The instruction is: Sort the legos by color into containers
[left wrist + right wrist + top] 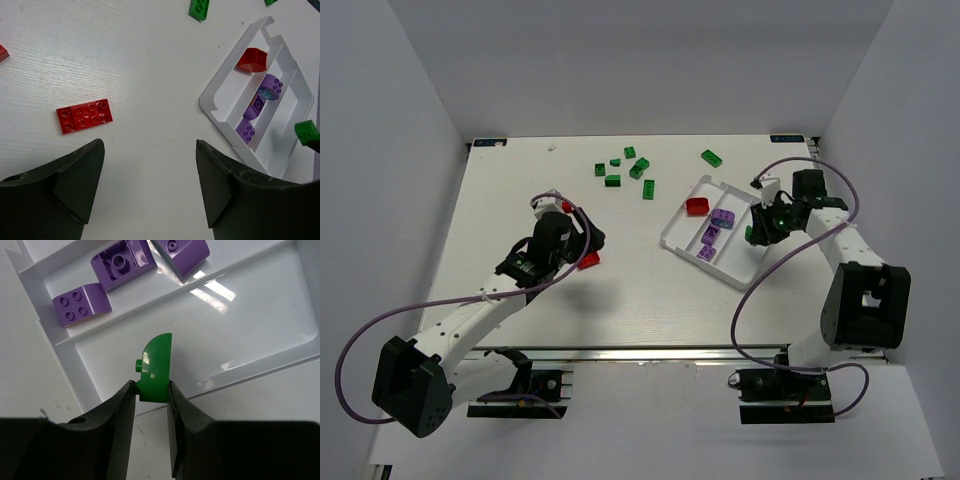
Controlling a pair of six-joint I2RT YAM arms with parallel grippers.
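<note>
The white tray (668, 237) lies right of centre, and also shows in the left wrist view (215, 107). A red rounded brick (697, 206) sits in its left compartment and three purple bricks (711, 236) in the middle one. My right gripper (151, 390) is shut on a green rounded brick (155, 367), held above the bare right compartment (210, 325). My left gripper (150, 150) is open and empty over bare table. A flat red brick (84, 115) lies just ahead of its left finger. Several green bricks (640, 168) lie on the table at the back.
Another red brick (567, 207) lies by the left arm's wrist. One green brick (711, 157) lies just behind the tray's far corner. White walls stand round the table on three sides.
</note>
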